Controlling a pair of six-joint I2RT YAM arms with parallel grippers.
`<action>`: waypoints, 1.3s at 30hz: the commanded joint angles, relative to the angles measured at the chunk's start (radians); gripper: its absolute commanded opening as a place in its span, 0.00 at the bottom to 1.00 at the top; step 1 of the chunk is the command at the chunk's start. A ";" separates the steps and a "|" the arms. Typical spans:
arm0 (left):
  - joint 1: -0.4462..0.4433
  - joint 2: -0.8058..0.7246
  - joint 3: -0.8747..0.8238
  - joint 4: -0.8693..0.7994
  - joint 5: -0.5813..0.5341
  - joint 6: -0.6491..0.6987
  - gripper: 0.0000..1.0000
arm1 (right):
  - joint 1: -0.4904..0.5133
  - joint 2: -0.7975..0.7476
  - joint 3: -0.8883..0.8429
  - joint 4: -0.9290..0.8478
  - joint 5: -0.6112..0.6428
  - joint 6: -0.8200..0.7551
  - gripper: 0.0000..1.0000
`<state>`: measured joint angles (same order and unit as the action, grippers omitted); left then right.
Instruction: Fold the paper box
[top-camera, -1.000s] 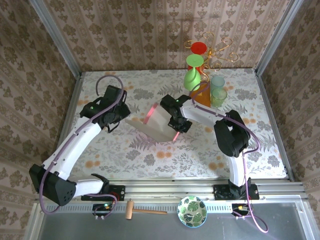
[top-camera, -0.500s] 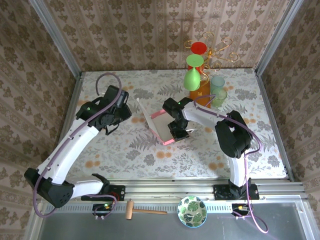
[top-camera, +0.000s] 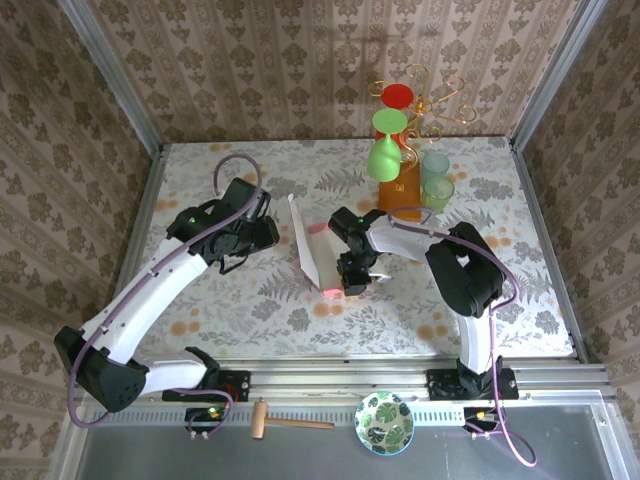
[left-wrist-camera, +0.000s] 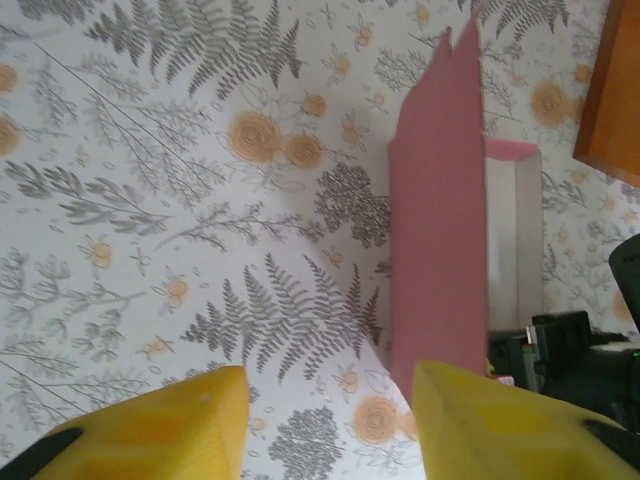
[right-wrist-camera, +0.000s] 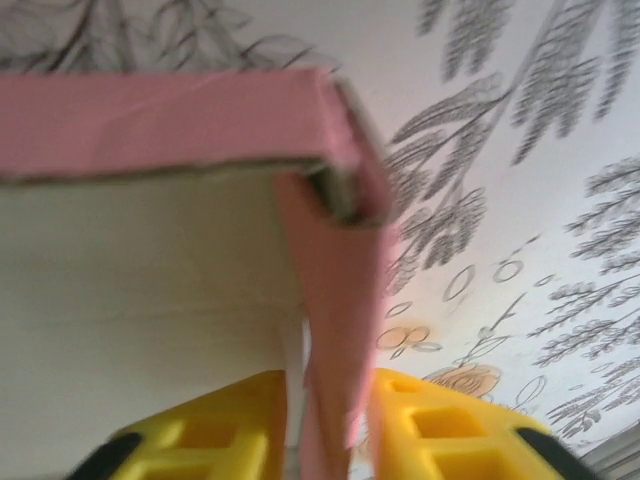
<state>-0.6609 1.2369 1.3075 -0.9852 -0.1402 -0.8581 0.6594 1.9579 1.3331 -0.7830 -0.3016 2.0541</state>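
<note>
paper box (top-camera: 313, 255) mid-table (top-camera: 230, 310), large panel standing up, pink face toward left arm. right pincer (right-wrist-camera: 325, 425) partly open around its side wall. left pincer (left-wrist-camera: 330, 425) released, near the panel, probably lined up to push it over

One paper box (top-camera: 312, 255), two cups (top-camera: 435, 165) (top-camera: 438, 193), one bowl (top-camera: 385, 422), one wooden mallet (top-camera: 285, 421).
</note>
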 joint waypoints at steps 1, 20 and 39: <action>-0.008 -0.012 0.003 0.030 0.081 0.068 0.54 | 0.006 -0.073 -0.012 0.007 -0.005 0.044 0.36; -0.011 0.251 0.161 0.057 0.139 0.273 0.54 | 0.000 -0.299 -0.064 0.028 0.167 -0.259 0.55; -0.008 0.396 0.309 -0.049 0.005 0.678 0.00 | -0.138 -0.623 -0.334 0.474 0.326 -1.262 0.56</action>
<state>-0.6800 1.6230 1.5627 -0.9962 -0.1074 -0.3267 0.5526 1.3750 1.0542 -0.4652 0.0628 1.0309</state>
